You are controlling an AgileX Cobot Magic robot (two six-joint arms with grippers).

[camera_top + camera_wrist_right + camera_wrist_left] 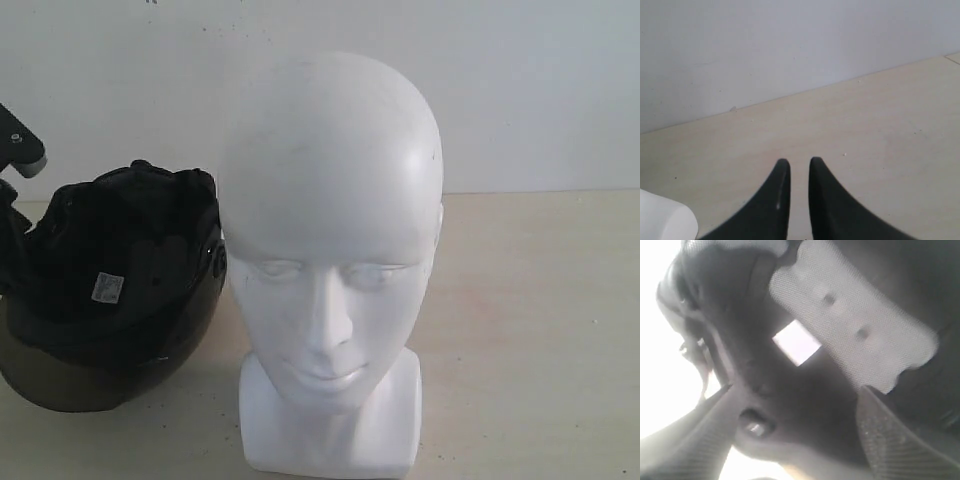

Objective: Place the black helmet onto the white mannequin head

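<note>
- Left of the head (330,260), your helmet (110,290) lies lining-up, nearer the left gripper (795,405), whose jaws gape wide around its padding.
- Right gripper (799,172): narrow gap, empty.

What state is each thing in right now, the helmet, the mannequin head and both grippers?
black helmet: off the head, lying beside it, padded opening showing, visor low.
white mannequin head: upright on its neck base, bare.
left gripper: fingers spread wide at the helmet's lining.
right gripper: fingers nearly together, holding nothing, above the table.
</note>
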